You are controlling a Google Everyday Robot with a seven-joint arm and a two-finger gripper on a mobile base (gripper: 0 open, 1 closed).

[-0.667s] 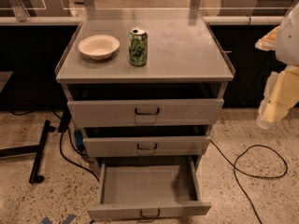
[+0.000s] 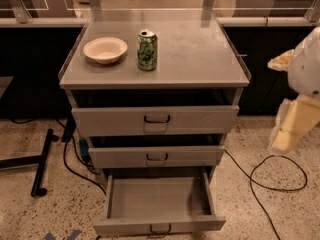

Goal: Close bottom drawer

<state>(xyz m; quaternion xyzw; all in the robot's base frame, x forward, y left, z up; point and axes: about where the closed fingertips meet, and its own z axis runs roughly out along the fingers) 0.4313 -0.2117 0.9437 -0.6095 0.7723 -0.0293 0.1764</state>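
Observation:
The bottom drawer (image 2: 159,225) is the lowest of three grey cabinet drawers. It is pulled far out, its inside (image 2: 157,198) is bare, and a small dark wire handle (image 2: 160,229) sits at the centre of its slim front. My arm comes in at the right edge, and my gripper (image 2: 295,125) hangs there as a cream shape. It is to the right of the cabinet above the height of the cabinet top, well apart from the bottom drawer and touching nothing.
The top drawer (image 2: 156,120) and the middle drawer (image 2: 157,156) stand slightly out. A white bowl (image 2: 105,49) and a green can (image 2: 147,50) stand on the cabinet top (image 2: 200,54). A black cable (image 2: 278,176) loops on the floor at right. A black stand foot (image 2: 42,164) lies at left.
My arm and gripper at the right edge have moved down a little. The drawers, bowl and can have not moved.

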